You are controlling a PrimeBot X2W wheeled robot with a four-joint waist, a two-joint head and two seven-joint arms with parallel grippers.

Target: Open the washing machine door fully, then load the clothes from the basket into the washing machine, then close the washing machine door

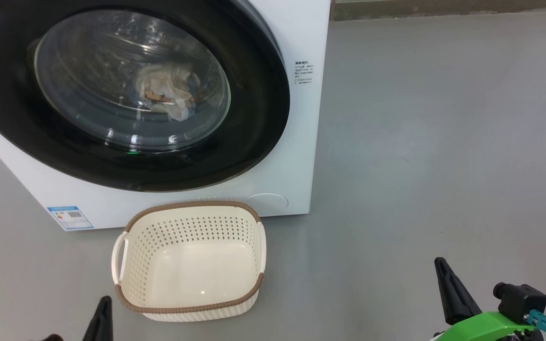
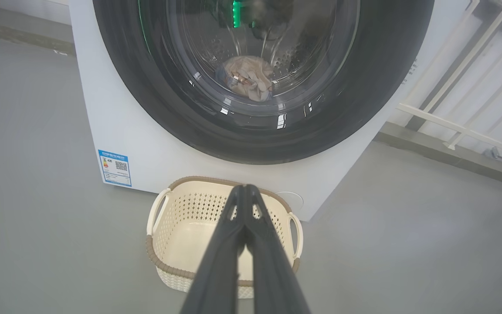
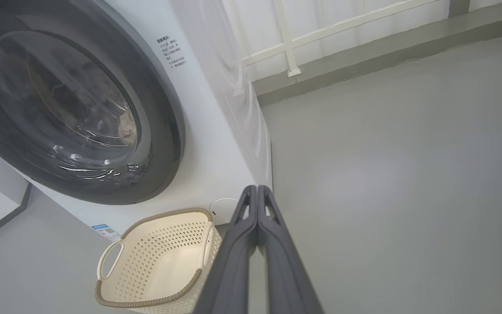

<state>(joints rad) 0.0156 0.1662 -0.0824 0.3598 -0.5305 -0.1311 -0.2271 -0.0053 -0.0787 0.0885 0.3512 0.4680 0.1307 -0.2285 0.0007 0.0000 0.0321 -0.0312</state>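
Basket (image 1: pixel 192 227) just ahead of left pincer (image 1: pixel 104 300), apart from it.

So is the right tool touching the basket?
Apart. The head view shows the right tool far to the right of the basket, with a wide stretch of bare floor between them.

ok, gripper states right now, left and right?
Dark two-fingered left gripper: closed, holding nothing.
Dark two-fingered right gripper: closed, holding nothing.
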